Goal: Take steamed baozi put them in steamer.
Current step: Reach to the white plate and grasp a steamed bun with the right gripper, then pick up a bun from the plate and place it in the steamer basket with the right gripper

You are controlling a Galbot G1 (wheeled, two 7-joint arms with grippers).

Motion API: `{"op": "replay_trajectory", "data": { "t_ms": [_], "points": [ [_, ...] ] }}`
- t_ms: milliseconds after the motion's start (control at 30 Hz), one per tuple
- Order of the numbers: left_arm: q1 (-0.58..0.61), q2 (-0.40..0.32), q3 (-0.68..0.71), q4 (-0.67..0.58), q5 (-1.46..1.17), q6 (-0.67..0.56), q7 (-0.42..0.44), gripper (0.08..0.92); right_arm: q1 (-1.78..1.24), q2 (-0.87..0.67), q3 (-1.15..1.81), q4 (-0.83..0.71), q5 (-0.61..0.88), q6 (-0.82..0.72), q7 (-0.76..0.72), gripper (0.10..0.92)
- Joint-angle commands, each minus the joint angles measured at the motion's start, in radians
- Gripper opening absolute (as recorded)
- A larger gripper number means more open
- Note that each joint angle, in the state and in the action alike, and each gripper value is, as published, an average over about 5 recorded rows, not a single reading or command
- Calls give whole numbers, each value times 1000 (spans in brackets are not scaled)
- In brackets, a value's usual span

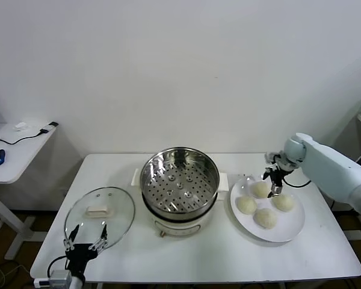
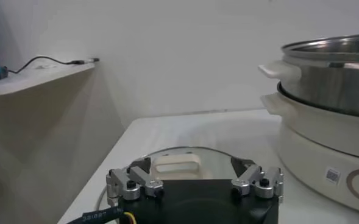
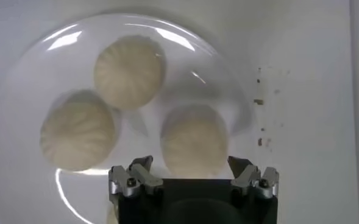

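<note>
four steamed baozi [image 1: 265, 205] sit on the white plate [image 1: 290, 230] near the right edge of the table [image 1: 216, 253], and my right gripper [image 1: 275, 182] hangs over them with its fingers spread wide, holding nothing. from the wrist, the bun at the plate's far side [image 3: 193, 140] lies almost centred between my fingertips, two others beside it. the steamer [image 1: 179, 188] stands at the middle of the table, its perforated tray bare and uncovered. the glass lid [image 1: 100, 215] lies flat toward the table's front left corner, my left gripper [image 1: 84, 245] parked above its near rim, fingers apart and empty. to do this well, i judge i should drop straight down, straddle that one bun at its widest part, and close gently so the soft dough is not crushed, keeping clear of its neighbours and the plate.
</note>
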Motion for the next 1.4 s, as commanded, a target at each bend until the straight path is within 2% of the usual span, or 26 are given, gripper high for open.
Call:
{"op": "replay_trajectory", "data": {
  "t_ms": [33,300,467,633,800,967,1067,1233,1400],
  "points": [
    [0,-2,1,3,1,-2,0,823,-30,47,36,-50,-33,-5,37,807],
    [5,-8,0,-6,5,0,-1,823,-4,15,16,26,-46,-19,25,649],
    [7,-16,3,-12,12,1,-1,823,121,-55,-84,181,62,-37,-8,637],
    [11,-20,9,-16,15,1,-2,823,411,-90,-248,396,195,-10,-49,636],
    [12,-13,16,-22,11,-2,-5,823,686,0,-352,588,363,66,-65,636],
    [7,-20,29,-28,11,6,-6,823,774,141,-415,718,399,197,-35,636],
    [6,-20,35,-30,14,8,-6,823,746,215,-468,724,343,332,22,636],
    [10,-18,40,-37,19,14,-7,823,613,315,-495,613,85,583,100,643],
    [13,-15,37,-35,21,15,-8,823,466,353,-477,445,-153,713,138,645]
  ]
}}
